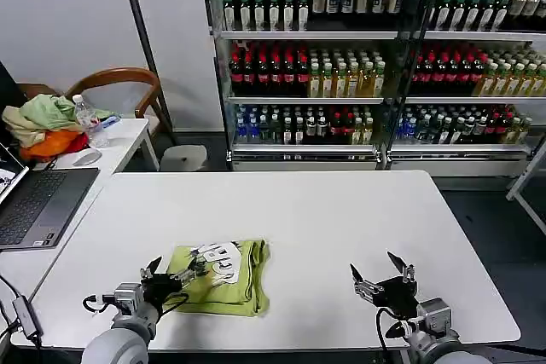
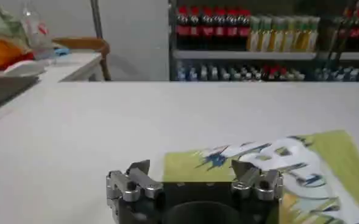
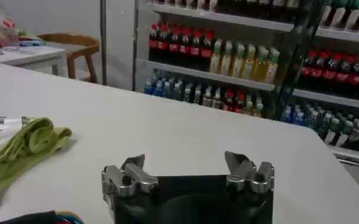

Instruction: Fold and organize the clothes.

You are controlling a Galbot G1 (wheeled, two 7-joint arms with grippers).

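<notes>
The white table (image 1: 341, 228) takes up the middle and lower part of the head view. Behind it, across the upper right, stand glass-fronted shelves (image 1: 375, 57) stocked row upon row with bottled drinks. In the upper left a side desk (image 1: 128, 138) carries a heap of pale green, cream and orange garments (image 1: 47, 125), a water bottle (image 1: 88, 117) and a laptop (image 1: 38, 202).

The lime T-shirt (image 1: 220, 277) lies in the lower left-centre of the head view, already folded down to a compact rectangle with its white lettering facing up.

The left gripper (image 1: 181, 274) sits at the shirt's left edge, its fingers spread wide and holding nothing; one fingertip looks to be over the cloth, though contact cannot be told. The right gripper (image 1: 382, 274) hovers over bare table in the lower right, well apart from the shirt, fingers likewise wide open and empty.

Folding appears nearly finished. The next move likely calls for either one more fold across the bundle or simply squaring and placing it; that needs the left fingers to close on an edge layer without dragging the stack apart.
</notes>
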